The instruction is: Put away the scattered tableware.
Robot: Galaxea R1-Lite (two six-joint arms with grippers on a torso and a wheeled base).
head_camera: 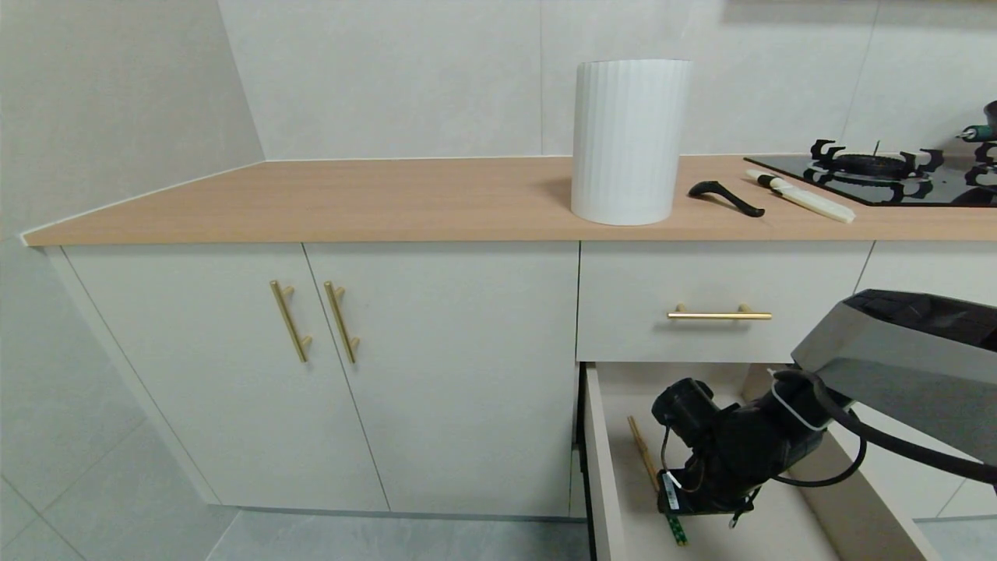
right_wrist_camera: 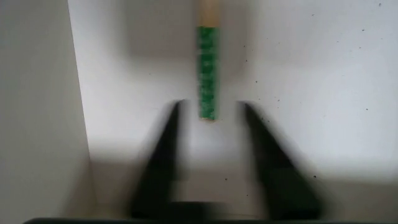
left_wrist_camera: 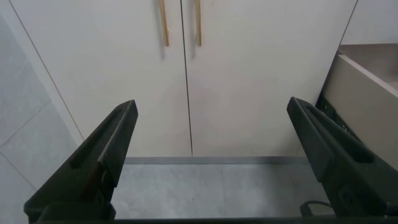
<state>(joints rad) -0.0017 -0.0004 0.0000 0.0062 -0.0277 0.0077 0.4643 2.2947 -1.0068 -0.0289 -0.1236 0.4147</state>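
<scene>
Holding the right claw [right_wrist_camera: 209,106] spread apart and empty, low inside the open drawer [head_camera: 604,452]. Showing the green-tipped chopstick [right_wrist_camera: 207,68] lying on the drawer floor, its end just between the fingers, not clamped. Lying well above, on the countertop [head_camera: 311,202]: a black utensil [head_camera: 724,196] and a cream utensil [head_camera: 802,197]. Holding the left claw [left_wrist_camera: 211,107] wide apart too, facing the cabinet doors [left_wrist_camera: 249,74].

There are one white ribbed canister [head_camera: 629,140], one black utensil [head_camera: 726,197], one white utensil [head_camera: 802,197], one green-tipped chopstick [right_wrist_camera: 208,71], one open drawer [head_camera: 604,460], one shut drawer [head_camera: 724,273], two cabinet doors [head_camera: 195,351], three gold handles [head_camera: 719,315] and one hob [head_camera: 872,178].
</scene>
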